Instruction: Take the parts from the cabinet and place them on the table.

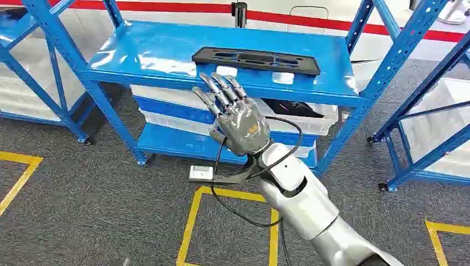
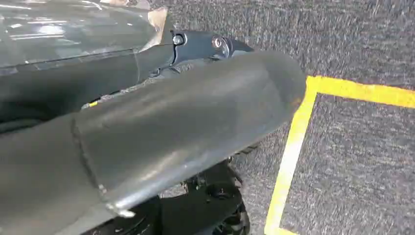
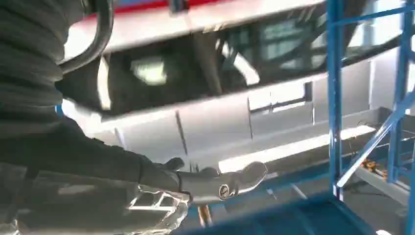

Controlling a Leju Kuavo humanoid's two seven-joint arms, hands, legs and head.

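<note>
**Part still on the shelf, nothing taken yet**

The task looks near its start. The black part (image 1: 256, 60), long and flat w/ slots, lies on the top shelf (image 1: 161, 55) of the blue cabinet, near its front edge. The right hand (image 1: 235, 116) is raised in front of that shelf, just below the part and apart from it; its fingers (image 1: 221, 88) are spread and straight, holding nothing. So the grasp is not yet done, in my judgement, and the carrying to the worktop is all left. No worktop is seen here.

The left hand (image 2: 147, 137) hangs low over the grey floor; I cannot tell if its fingers are closed.

Count: 1 black part on top shelf; 1 white bin (image 1: 310, 123) on the shelf under it w/ some dark thing inside, not clear what.
</note>
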